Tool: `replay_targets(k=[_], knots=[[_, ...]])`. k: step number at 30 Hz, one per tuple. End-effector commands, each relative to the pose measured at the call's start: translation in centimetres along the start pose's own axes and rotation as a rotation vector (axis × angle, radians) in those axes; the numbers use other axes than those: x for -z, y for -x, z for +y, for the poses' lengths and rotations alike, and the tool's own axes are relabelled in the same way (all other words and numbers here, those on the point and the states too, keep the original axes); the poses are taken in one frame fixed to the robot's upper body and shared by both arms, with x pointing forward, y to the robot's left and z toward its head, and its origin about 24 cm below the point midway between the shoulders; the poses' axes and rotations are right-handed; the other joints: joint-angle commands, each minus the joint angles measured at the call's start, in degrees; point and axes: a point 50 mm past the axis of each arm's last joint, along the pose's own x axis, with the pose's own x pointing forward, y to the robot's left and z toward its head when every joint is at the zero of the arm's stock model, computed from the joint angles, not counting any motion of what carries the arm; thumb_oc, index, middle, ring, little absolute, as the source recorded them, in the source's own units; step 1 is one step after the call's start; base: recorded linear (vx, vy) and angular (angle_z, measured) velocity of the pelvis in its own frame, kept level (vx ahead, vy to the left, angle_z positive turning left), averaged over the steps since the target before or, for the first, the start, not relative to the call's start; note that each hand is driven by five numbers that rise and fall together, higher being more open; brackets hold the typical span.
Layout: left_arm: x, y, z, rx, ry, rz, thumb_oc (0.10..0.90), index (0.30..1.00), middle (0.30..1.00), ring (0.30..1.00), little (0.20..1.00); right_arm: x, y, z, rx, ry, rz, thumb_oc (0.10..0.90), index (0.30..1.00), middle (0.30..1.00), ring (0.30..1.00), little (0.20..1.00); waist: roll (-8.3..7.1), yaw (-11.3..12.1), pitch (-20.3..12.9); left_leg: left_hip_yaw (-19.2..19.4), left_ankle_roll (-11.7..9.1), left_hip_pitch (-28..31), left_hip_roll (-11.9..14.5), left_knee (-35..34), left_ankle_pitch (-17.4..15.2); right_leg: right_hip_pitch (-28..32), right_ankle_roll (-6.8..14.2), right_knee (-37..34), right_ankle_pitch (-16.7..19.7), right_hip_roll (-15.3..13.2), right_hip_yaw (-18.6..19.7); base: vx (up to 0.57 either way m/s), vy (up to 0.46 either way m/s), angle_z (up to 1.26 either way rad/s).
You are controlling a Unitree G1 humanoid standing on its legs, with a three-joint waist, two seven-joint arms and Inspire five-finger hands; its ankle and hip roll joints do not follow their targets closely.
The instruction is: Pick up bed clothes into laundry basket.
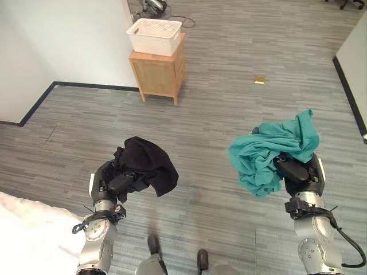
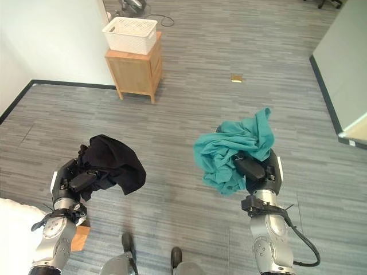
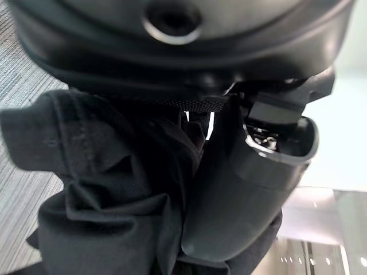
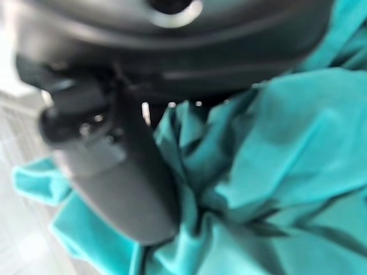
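A bunched black garment hangs in my left hand, whose fingers and thumb are curled round it; up close the thumb presses into the black cloth. My right hand is shut on a crumpled teal garment, the teal cloth wrapped around its thumb. Both hands are held up above the grey floor. The white laundry basket stands far ahead on a small wooden cabinet by the wall.
A white bed corner lies at the lower left beside my left arm. A white wall with dark skirting runs along the left. A small tan object lies on the floor ahead. Another wall edge stands at the right.
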Motion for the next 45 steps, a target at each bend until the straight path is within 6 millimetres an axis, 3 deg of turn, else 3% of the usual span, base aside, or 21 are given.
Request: replay_targets(k=[1,2,6,7,8,11,12,14,15,18,22,23,24,26,28,32,35,40,42,44,45], knots=[[-7.0,-1.1,0.7,0.03,0.018,-0.339,0.4,0.3,0.3,0.3,0.3,-5.9,-1.5,2.5,-0.17,0.042,-0.28,0.4,0.3,0.3,0.3,0.3,-0.49,0.9,-6.4,2.7,-2.1,3.2,1.3,1.6,4.3,6.4,8.1,6.2,-7.6,-8.3,1.1,0.4,0.066,-0.2],[-6.9,-1.1,0.8,0.023,0.008,-0.334,0.4,0.3,0.3,0.3,0.3,-5.6,-1.3,2.4,-0.164,0.043,-0.273,0.4,0.3,0.3,0.3,0.3,-0.87,1.3,-7.1,2.6,-1.3,3.4,0.2,3.0,3.5,6.7,9.0,8.6,-6.9,-9.9,1.0,0.64,0.125,-0.31],[-8.1,-1.4,0.3,0.038,-0.016,-0.38,0.4,0.3,0.3,0.3,0.3,-4.9,-1.3,3.2,-0.154,-0.001,-0.278,0.4,0.3,0.3,0.3,0.3,-1.6,1.4,-5.7,4.5,4.3,8.0,-5.6,5.7,-3.3,-4.8,11.3,35.2,11.4,-14.2,3.9,0.49,0.197,-0.41],[-8.3,-1.4,0.4,0.037,-0.033,-0.39,0.4,0.3,0.3,0.3,0.3,-4.5,-1.3,3.3,-0.152,0.001,-0.267,0.4,0.3,0.3,0.3,0.3,-1.03,1.1,-5.2,4.9,5.0,9.4,-5.5,5.7,-4.7,-7.4,11.2,37.8,10.7,-14.3,3.3,0.6,0.248,-0.11],[-9.2,-1.8,0.7,0.023,-0.062,-0.418,0.4,0.3,0.3,0.3,0.3,-4.2,-1.5,4.1,-0.169,-0.014,-0.259,0.4,0.3,0.3,0.3,0.3,-0.46,0.7,-4.1,6.9,5.7,13.6,-6.4,5.7,-7.8,-12.9,10.9,39.7,10.1,-19.3,-2.5,0.61,0.198,-0.07],[-9.6,-1.6,1.0,0.02,-0.043,-0.433,0.4,0.3,0.3,0.3,0.3,-4.1,-1.6,4.2,-0.183,-0.018,-0.248,0.4,0.3,0.3,0.3,0.3,0.04,0.1,-4.0,7.4,4.9,17.0,-6.8,5.3,-10.8,-15.1,10.8,36.1,6.8,-22.3,-8.4,0.46,0.054,-0.11],[-9.7,-1.4,1.1,0.029,-0.023,-0.44,0.4,0.3,0.3,0.3,0.3,-4.0,-1.4,3.3,-0.156,-0.005,-0.231,0.4,0.3,0.3,0.3,0.3,0.05,-1.8,-3.2,7.2,3.9,19.2,-6.7,5.7,-11.4,-17.7,10.5,30.0,5.3,-20.5,-9.5,0.82,-0.159,0.24],[-9.5,-1.3,1.0,0.031,-0.01,-0.439,0.4,0.3,0.3,0.3,0.3,-4.1,-1.1,2.6,-0.13,-0.005,-0.232,0.4,0.3,0.3,0.3,0.3,-0.35,-3.3,-3.1,6.0,2.7,20.5,-6.4,6.5,-13.1,-17.8,11.0,19.8,5.2,-18.1,-6.8,0.61,-0.225,0.38],[-9.5,-1.4,0.6,0.037,0.01,-0.442,0.4,0.3,0.3,0.3,0.3,-4.3,-0.7,1.9,-0.102,-0.003,-0.242,0.4,0.3,0.3,0.3,0.3,-0.86,-5.1,-3.0,4.0,1.1,23.0,-5.9,8.0,-14.7,-19.1,12.5,11.1,5.4,-15.8,-1.5,0.49,-0.205,0.49],[-9.3,-1.7,-0.2,0.065,0.014,-0.442,0.4,0.3,0.3,0.3,0.3,-4.5,0.0,0.9,-0.077,0.016,-0.241,0.4,0.3,0.3,0.3,0.3,-1.32,-7.8,-3.2,0.5,-0.1,27.1,-5.2,9.4,-16.8,-22.7,14.4,7.7,8.4,-14.7,5.9,0.51,-0.249,0.79],[-8.7,-1.6,-0.6,0.08,0.049,-0.421,0.4,0.3,0.3,0.3,0.3,-4.9,0.0,0.6,-0.069,0.011,-0.254,0.4,0.3,0.3,0.3,0.3,-0.76,-9.0,-4.0,-2.9,-1.5,26.9,-2.8,14.3,-11.3,-22.4,12.5,12.8,6.9,-10.9,9.6,0.44,-0.389,0.3],[-8.6,-1.5,-0.5,0.067,0.092,-0.419,0.4,0.3,0.3,0.3,0.3,-5.2,-0.4,0.9,-0.091,0.006,-0.261,0.4,0.3,0.3,0.3,0.3,-0.97,-8.4,-3.8,-5.8,-2.2,22.3,-1.0,25.2,-1.3,-20.4,9.0,13.9,5.1,-8.8,9.0,0.19,-0.335,0.04],[-8.6,-1.5,-0.5,0.068,0.091,-0.419,0.4,0.3,0.3,0.3,0.3,-5.2,-0.4,0.9,-0.091,0.006,-0.261,0.4,0.3,0.3,0.3,0.3,-0.82,-8.5,-3.9,-6.0,-2.3,22.1,-0.9,25.5,-1.6,-20.4,9.0,13.9,4.8,-8.8,8.8,0.31,-0.543,0.03],[-9.3,-1.5,-0.9,0.092,0.122,-0.445,0.4,0.3,0.3,0.3,0.3,-6.0,-0.8,0.6,-0.102,0.016,-0.278,0.4,0.3,0.3,0.3,0.3,-3.96,-5.7,-2.0,-7.3,-1.8,11.2,1.7,45.6,4.2,-13.9,4.0,12.7,2.0,-6.6,9.8,0.32,-0.67,-0.05],[-9.3,-1.6,-1.2,0.103,0.136,-0.444,0.4,0.3,0.3,0.3,0.3,-6.1,-1.2,0.3,-0.082,0.032,-0.277,0.4,0.3,0.3,0.3,0.3,-4.6,-4.6,-1.3,-7.8,-1.2,8.7,0.6,47.8,2.4,-12.0,3.3,12.4,1.1,-5.9,10.2,0.31,-0.487,0.02],[-8.7,-2.0,-2.3,0.136,0.132,-0.406,0.4,0.3,0.3,0.3,0.3,-6.6,-1.9,1.0,-0.112,0.036,-0.278,0.4,0.3,0.3,0.3,0.3,-5.19,-2.6,-0.7,-6.1,-1.0,0.9,0.5,42.2,0.3,-7.1,2.4,12.6,-1.4,-5.2,10.3,0.36,-0.231,-0.14],[-8.1,-1.9,-2.0,0.138,0.125,-0.38,0.4,0.3,0.3,0.3,0.3,-6.0,-1.5,0.7,-0.106,0.083,-0.252,0.4,0.3,0.3,0.3,0.3,-2.92,-1.3,-2.1,-3.4,-0.9,0.5,-1.2,16.4,1.1,-3.1,3.4,12.6,-5.0,-3.0,9.4,0.68,-0.081,0.09],[-8.3,-1.7,-1.1,0.114,0.029,-0.392,0.4,0.3,0.3,0.3,0.3,-5.3,-1.4,0.8,-0.104,0.111,-0.222,0.4,0.3,0.3,0.3,0.3,-2.37,0.0,-4.5,1.4,0.6,3.6,-4.8,4.9,2.9,1.6,5.4,18.0,-6.8,-2.7,7.9,0.49,-0.045,-0.04],[-8.0,-1.5,-0.5,0.093,0.012,-0.382,0.4,0.3,0.3,0.3,0.3,-4.9,-1.4,0.8,-0.096,0.109,-0.211,0.4,0.3,0.3,0.3,0.3,-2.6,1.1,-5.2,0.9,2.0,5.0,-6.0,4.3,2.3,-0.1,8.0,25.1,-2.0,-4.1,7.6,0.38,0.036,-0.4],[-8.4,-1.5,-0.1,0.058,0.007,-0.402,0.4,0.3,0.3,0.3,0.3,-4.9,-1.5,1.5,-0.109,0.069,-0.235,0.4,0.3,0.3,0.3,0.3,-1.67,0.2,-4.5,2.8,4.5,10.1,-6.6,3.0,-0.6,-7.3,13.6,39.5,6.1,-6.4,6.1,0.41,0.057,-0.39],[-8.7,-1.5,-0.1,0.06,0.0,-0.413,0.4,0.3,0.3,0.3,0.3,-4.5,-1.6,2.0,-0.125,0.056,-0.229,0.4,0.3,0.3,0.3,0.3,-0.8,-0.1,-4.1,3.5,4.9,11.9,-6.1,2.6,-1.0,-10.0,13.5,42.5,7.3,-7.7,5.0,0.45,0.034,0.0]])
